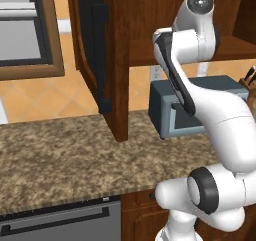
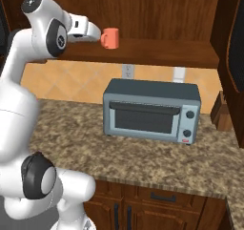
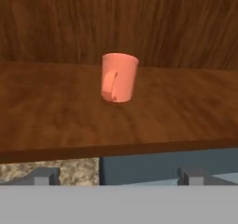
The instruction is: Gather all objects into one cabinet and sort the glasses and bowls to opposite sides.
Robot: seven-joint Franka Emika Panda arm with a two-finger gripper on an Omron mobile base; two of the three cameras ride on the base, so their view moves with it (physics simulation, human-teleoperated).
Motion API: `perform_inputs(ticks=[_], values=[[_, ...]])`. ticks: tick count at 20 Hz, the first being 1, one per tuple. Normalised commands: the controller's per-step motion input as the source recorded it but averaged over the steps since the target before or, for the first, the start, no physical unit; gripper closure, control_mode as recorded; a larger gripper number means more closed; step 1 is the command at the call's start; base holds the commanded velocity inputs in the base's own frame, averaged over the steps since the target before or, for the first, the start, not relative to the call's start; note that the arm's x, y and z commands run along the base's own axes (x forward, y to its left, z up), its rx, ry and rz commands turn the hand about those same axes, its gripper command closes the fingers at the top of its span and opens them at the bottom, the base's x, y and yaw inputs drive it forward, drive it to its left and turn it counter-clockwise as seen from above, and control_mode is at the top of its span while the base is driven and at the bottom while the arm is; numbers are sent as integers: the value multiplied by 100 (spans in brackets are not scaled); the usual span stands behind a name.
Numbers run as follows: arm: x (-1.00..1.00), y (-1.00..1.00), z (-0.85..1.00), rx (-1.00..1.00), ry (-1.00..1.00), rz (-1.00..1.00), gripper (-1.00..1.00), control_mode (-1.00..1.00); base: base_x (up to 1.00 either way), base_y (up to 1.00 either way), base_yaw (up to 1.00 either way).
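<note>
The salmon-pink cup (image 3: 119, 77) stands upright on the bottom board of the cabinet (image 3: 56, 121), set back from the board's front edge with the wooden back wall close behind it. Its handle faces me, turned slightly to the left in the hand view. In the right base view the same cup (image 2: 110, 38) sits on the board (image 2: 157, 52) above the left part of the toaster oven (image 2: 151, 110), with nothing touching it.

My claw (image 3: 118, 176) is spread wide: the two fingertips (image 3: 44, 175) rise far apart at the bottom of the hand view, level with the front edge of the board, and there is nothing between them. The cup is ahead of them, clear of both tips (the wood between us is bare). From the right base view my hand appears to stop just short of the cup, though the angle is poor enough that I would not swear to the gap.

Below the board, the toaster oven stands on the speckled stone counter (image 2: 143, 157) against the tiled wall. One cabinet door (image 1: 95, 50) hangs open at the left.
</note>
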Motion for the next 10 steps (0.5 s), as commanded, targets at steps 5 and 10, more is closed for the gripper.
perform_inputs(ticks=[5, 10], values=[[52, 0, -7, 0, 7, 0, -100, -100, 0, 0, 0], [63, 0, -5, 0, 5, -1, -100, -100, 0, 0, 0]])
